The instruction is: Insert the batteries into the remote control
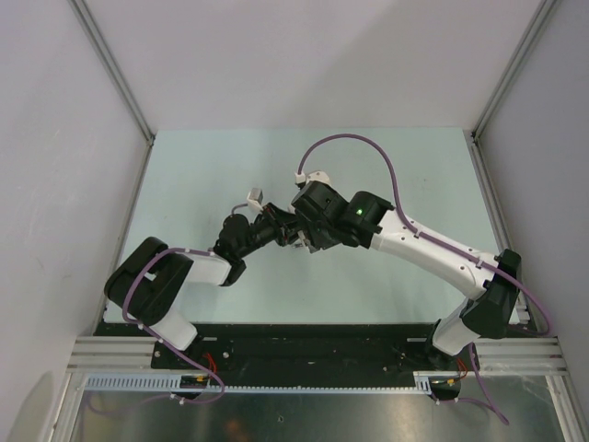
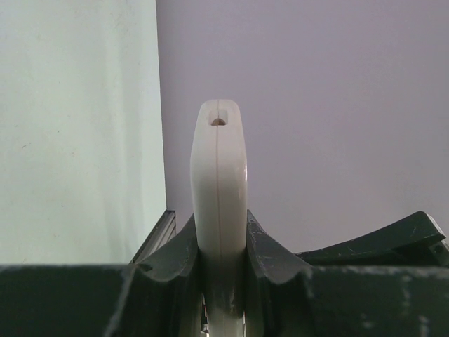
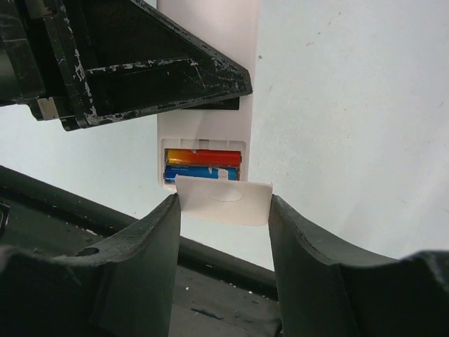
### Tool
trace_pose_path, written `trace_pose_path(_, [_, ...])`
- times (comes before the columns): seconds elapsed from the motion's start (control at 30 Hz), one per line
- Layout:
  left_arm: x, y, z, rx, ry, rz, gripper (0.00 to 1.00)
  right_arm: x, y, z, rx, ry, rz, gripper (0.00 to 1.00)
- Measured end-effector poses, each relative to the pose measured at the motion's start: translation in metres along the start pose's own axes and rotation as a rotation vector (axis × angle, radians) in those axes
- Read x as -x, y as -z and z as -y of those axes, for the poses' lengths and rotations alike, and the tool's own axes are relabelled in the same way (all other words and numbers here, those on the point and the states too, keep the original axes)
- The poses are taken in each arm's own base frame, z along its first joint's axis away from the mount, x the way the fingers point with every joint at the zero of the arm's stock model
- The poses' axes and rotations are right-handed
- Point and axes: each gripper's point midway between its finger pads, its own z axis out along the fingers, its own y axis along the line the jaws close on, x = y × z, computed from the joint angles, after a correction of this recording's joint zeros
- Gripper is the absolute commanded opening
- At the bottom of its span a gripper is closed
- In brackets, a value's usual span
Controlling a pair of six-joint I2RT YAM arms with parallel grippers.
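Under both pincers, a smooth matte table [image 1: 202,175], pale green and faintly speckled. Around it, flat grey-lilac walls [image 1: 304,55] on metal rails.

Right arm [image 1: 433,249]: glossy white shell, black joints, purple cable looped above, stretched inward from its base to the table's middle. Left arm [image 1: 152,285]: same white and black plastic, folded tight at the elbow, reaching to the same spot, wrists almost meeting.

Left pincer [image 2: 219,239]: scuffed black plastic with curved pads, clenched on the remote control [image 2: 219,175]. A slim glossy white bar, rounded at the end, with a seam along its narrow edge and a small dark hole near the tip. Gripped edge-on, jutting straight ahead of the pads.

Right pincer [image 3: 224,210]: broad scratched black fingers, half spread, grasping by its two side edges a thin white lid plate [image 3: 224,201], flat with rounded corners and a shallow oval dimple.

Just beyond that plate, the remote's plain white back with an open rectangular bay, the plate's far edge over the bay's near rim. Inside, lying crosswise, two small cylinders side by side: red battery [image 3: 203,156], shading to yellow at one end, farther from the pincer; blue battery [image 3: 200,173] nearer, partly hidden by the plate.
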Motion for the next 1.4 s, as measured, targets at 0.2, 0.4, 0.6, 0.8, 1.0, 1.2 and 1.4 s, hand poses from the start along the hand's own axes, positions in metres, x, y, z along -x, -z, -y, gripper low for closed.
trace_pose_path(0.2, [0.0,0.0,-0.001,0.008,0.003,-0.001,0.0,0.0,0.0,-0.001,0.006,-0.001,0.0,0.49])
trace_pose_path(0.4, [0.0,0.001,0.008,-0.013,-0.006,0.0,0.0,0.0,0.0,-0.006,0.031,-0.009,-0.004,0.49])
trace_pose_path(0.6, [-0.001,0.003,0.016,-0.033,-0.015,0.001,0.0,0.004,-0.001,-0.01,0.052,-0.032,0.006,0.49])
trace_pose_path(0.8, [-0.001,0.003,0.018,-0.036,-0.017,0.001,0.0,0.009,0.001,-0.012,0.064,-0.053,0.028,0.49])
trace_pose_path(1.0, [-0.001,0.003,0.018,-0.036,-0.017,0.001,0.0,0.011,0.0,-0.013,0.072,-0.06,0.033,0.49])
trace_pose_path(1.2, [-0.001,0.003,0.018,-0.037,-0.017,0.001,0.0,0.011,0.0,-0.013,0.074,-0.062,0.032,0.49])
trace_pose_path(1.4, [-0.001,0.003,0.017,-0.033,-0.02,0.001,0.0,0.01,-0.001,-0.014,0.08,-0.063,0.026,0.49])
